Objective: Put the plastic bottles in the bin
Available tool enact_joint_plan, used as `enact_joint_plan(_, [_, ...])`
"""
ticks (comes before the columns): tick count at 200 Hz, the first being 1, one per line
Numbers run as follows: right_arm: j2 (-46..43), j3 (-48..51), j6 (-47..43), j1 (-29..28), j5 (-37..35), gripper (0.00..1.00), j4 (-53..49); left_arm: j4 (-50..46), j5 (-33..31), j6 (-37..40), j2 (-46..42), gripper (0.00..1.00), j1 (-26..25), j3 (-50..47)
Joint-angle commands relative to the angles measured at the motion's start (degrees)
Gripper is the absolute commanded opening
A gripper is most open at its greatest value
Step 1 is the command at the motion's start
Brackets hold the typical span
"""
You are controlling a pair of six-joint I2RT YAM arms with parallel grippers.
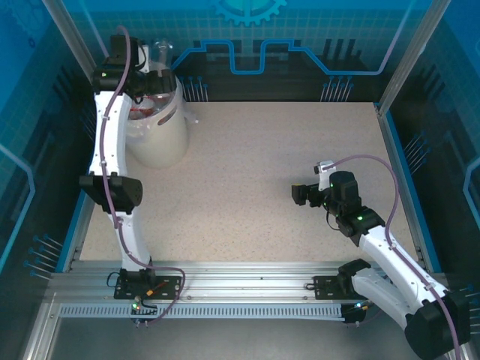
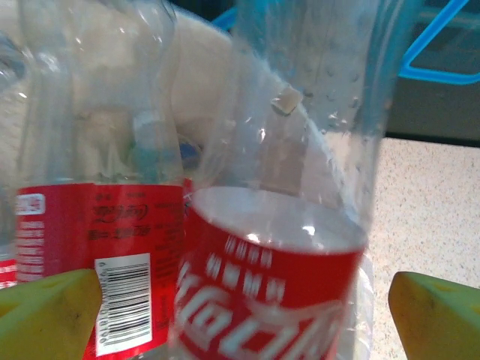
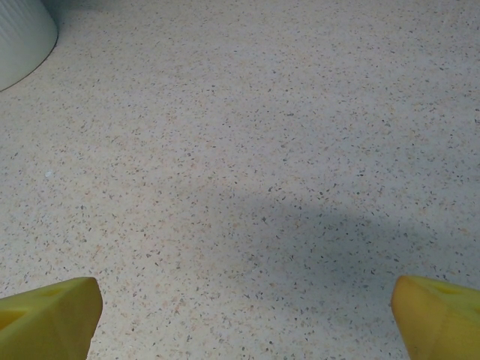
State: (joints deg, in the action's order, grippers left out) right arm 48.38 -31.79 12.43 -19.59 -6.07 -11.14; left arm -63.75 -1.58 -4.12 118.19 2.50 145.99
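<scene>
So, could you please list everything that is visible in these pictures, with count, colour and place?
bin: one, cream-white, far left part of the table, below the left arm.
bottles: two seen close, clear with red labels, at the bin in front of the left wrist camera; any others cannot be counted.
table: one, speckled beige, carrying the bin.
walls: blue panels, around the table.
rail: one, silver metal, near edge, holding both arm bases.
left end effector: one, yellow fingertips, open, over the bin with a bottle between the fingers.
right end effector: one, yellow fingertips, open, above the right part of the table.
</scene>
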Motion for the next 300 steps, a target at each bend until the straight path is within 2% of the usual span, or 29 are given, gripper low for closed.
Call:
enact_joint_plan(1, [0.13, 0.32, 0.25, -0.96, -0.71, 1.0, 0.49, 5.17, -3.08, -0.14, -6.4, 0.99, 0.31, -0.71])
enact_joint_plan(31, [0.39, 0.32, 0.4, -0.97, -0.59, 1.0, 0.76, 11.18, -2.11, -2.02, -8.05, 0.91, 0.27, -4.09])
enact_joint_plan(51, [0.25, 0.32, 0.51, -1.06, -0.58, 1.0, 0.85, 10.71, -1.37, -1.84, -5.29, 0.87, -0.57, -3.79])
enact_joint_plan(102, [-0.56, 0.14, -0.29, -1.13, -1.33, 1.0, -0.29, 10.48, -4.58, 0.6, 1.99, 0.83, -3.32, -1.87])
enact_joint_plan(134, [-0.63, 0.5, -0.19, -1.1, -1.37, 1.0, -0.44, 8.91, -8.56, 1.29, 3.05, 0.69, -3.81, -3.13])
enact_joint_plan(156, [-0.31, 0.84, -0.51, -1.1, -1.47, 1.0, -0.2, 9.08, -11.1, 1.9, 0.36, 0.61, -3.82, -8.03])
enact_joint_plan(193, [1.0, 0.99, -0.65, -1.14, -1.05, 1.0, 1.04, 17.79, -11.93, 1.19, -10.61, 0.49, -3.69, -25.91])
enact_joint_plan(207, [1.42, 1.08, -0.65, -1.1, -0.75, 1.0, 1.53, 19.28, -11.71, 0.26, -13.56, 0.45, -3.19, -29.96])
enact_joint_plan(239, [1.48, 1.34, -0.82, -1.15, -0.5, 1.0, 1.82, 18.54, -9.99, -2.32, -15.73, 0.38, -1.23, -33.21])
enact_joint_plan(300, [0.36, 1.61, -0.47, -1.12, -0.58, 1.0, 1.16, 21.62, -2.13, -4.37, -21.02, 0.39, 0.0, -31.45])
